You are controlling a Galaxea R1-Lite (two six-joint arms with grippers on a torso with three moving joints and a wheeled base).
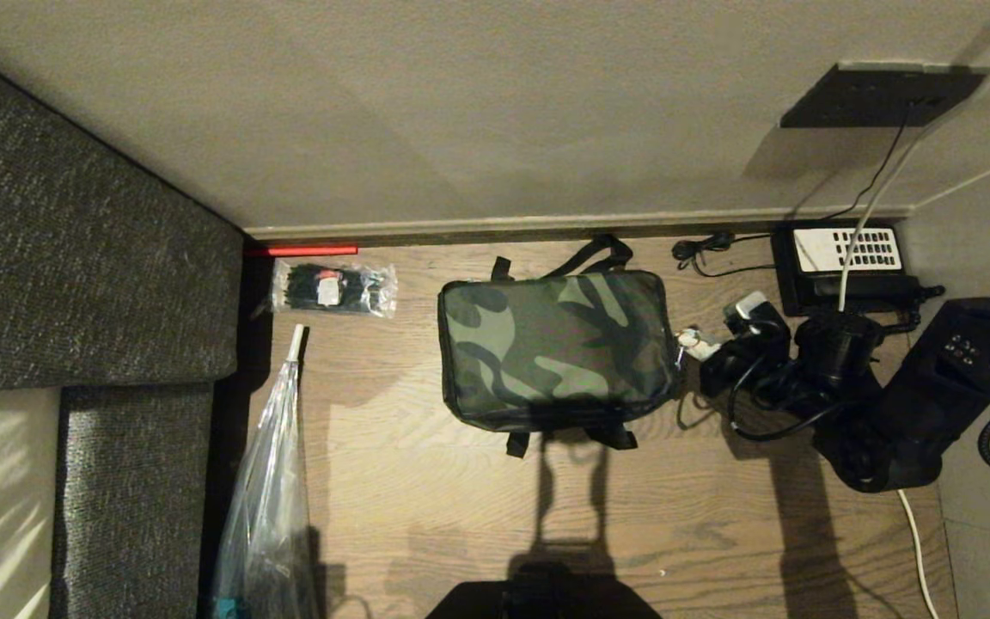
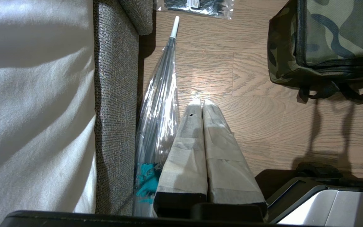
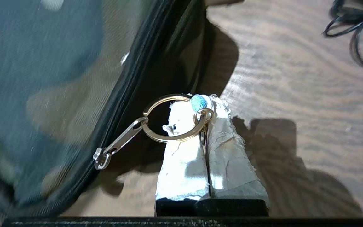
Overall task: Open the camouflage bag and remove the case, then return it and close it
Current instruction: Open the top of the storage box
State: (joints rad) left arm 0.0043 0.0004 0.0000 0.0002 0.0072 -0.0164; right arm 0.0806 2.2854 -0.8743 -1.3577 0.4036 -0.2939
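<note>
The camouflage bag [image 1: 557, 348] is seen lying flat and zipped on the wooden floor [image 1: 426, 507], near the middle of the head view, with its black strap handles at 12 and 6 o'clock. At its 3 o'clock side the right tool [image 1: 694, 342] is pressed together, pinching the brass key ring [image 3: 175, 118] that hangs from the zip pull [image 3: 118, 145]; a small blue bead [image 3: 198, 102] is caught at the fingertips. The left tool [image 2: 200, 104] is held with its fingers pressed together and empty, above the floor beside a folded clear umbrella [image 2: 159, 104] and the grey sofa [image 2: 115, 104], the bag at its 2 o'clock. A clear packet [image 1: 333, 288] lies at the bag's 9 o'clock.
</note>
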